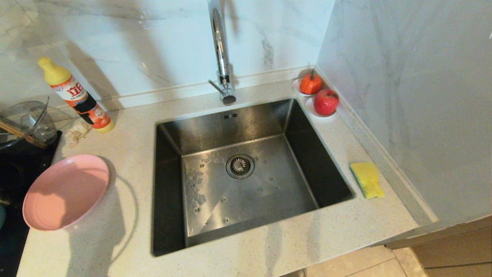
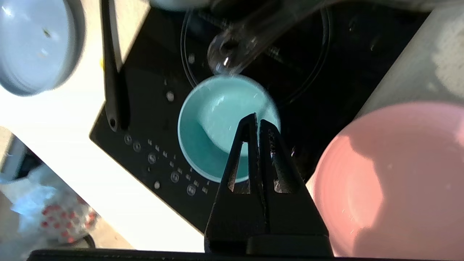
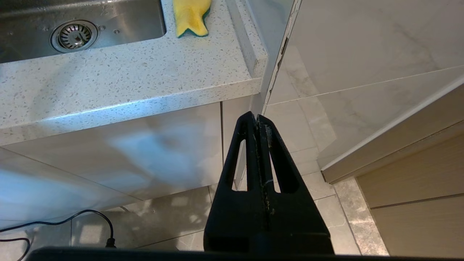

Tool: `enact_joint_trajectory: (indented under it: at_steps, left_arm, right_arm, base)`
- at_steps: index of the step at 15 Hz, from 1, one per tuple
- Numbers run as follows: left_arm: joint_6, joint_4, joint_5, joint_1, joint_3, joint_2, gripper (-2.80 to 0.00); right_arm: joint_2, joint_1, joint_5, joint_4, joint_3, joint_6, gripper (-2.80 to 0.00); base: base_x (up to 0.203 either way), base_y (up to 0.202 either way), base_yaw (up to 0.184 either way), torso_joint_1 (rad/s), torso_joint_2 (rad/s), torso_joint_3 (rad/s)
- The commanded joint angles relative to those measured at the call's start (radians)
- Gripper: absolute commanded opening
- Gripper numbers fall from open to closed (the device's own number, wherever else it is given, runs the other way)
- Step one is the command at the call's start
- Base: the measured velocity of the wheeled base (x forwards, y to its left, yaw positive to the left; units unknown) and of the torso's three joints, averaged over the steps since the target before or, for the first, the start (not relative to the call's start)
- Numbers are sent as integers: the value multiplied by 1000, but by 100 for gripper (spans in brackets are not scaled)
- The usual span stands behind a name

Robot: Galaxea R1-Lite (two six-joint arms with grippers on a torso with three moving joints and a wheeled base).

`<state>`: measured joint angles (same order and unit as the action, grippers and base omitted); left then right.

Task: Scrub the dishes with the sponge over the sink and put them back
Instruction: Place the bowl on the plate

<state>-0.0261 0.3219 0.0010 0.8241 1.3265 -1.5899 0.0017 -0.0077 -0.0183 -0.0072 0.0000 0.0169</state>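
- Head view: the sink point(image 1: 246, 169) fills the middle of the speckled tabletop point(image 1: 127, 238), its round strainer drain point(image 1: 240, 166) near the centre of the wet basin floor, and the chrome faucet point(image 1: 221, 54) rises at 12 o'clock behind it.
- The pink plate point(image 1: 66, 191) lies at 9 o'clock from the sink, on the tabletop, its left rim overlapping the black cooktop point(image 1: 15, 169).
- The sponge point(image 1: 367, 179) lies flat at 3 o'clock from the sink, yellow face up, just beside the basin's edge and near the wall.
- At 1 o'clock, in the corner, two white saucers each carry a red fruit point(image 1: 326, 102).
- At 10 o'clock a detergent bottle point(image 1: 77, 96) with a yellow cap leans toward the wall; a clear glass bowl point(image 1: 23, 121) sits to its left on the cooktop.
- Left wrist view: the left claw point(image 2: 257, 121) is closed and empty, hanging above the teal bowl point(image 2: 217, 123), which stands on the cooktop just beside the pink plate.
- Right wrist view: the right claw point(image 3: 255, 117) is closed and empty, parked above the height of the tabletop, near its front edge; the sponge shows up on the tabletop well apart from it.
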Motion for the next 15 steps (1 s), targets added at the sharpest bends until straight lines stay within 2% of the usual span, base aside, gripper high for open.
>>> enact_joint_trajectory:
  at_steps: [1,3,4,8,11,15]
  left_arm:
    - [25,1,-39,40,-37,-25,-280]
    - [50,0,-88,66,-74,-32,-280]
    - [53,-1,-100,69,-86,-42,0]
    - [54,0,-151,70,-127,-59,0]
    - [54,-4,-154,70,-163,-80,0]
    - [45,-11,-202,72,-158,-133,0]
  right_arm:
    - [1,0,0,0,0,0,-280]
    - [1,0,0,0,0,0,-280]
    - [1,0,0,0,0,0,-280]
    - [1,0,0,0,0,0,-280]
    - [1,0,0,0,0,0,-280]
    - [1,0,0,0,0,0,-280]
  base:
    - [0,0,0,0,0,0]
    - [0,0,0,0,0,0]
    - [0,0,0,0,0,0]
    - [0,0,0,0,0,0]
    - [0,0,0,0,0,0]
    - [0,0,0,0,0,0]
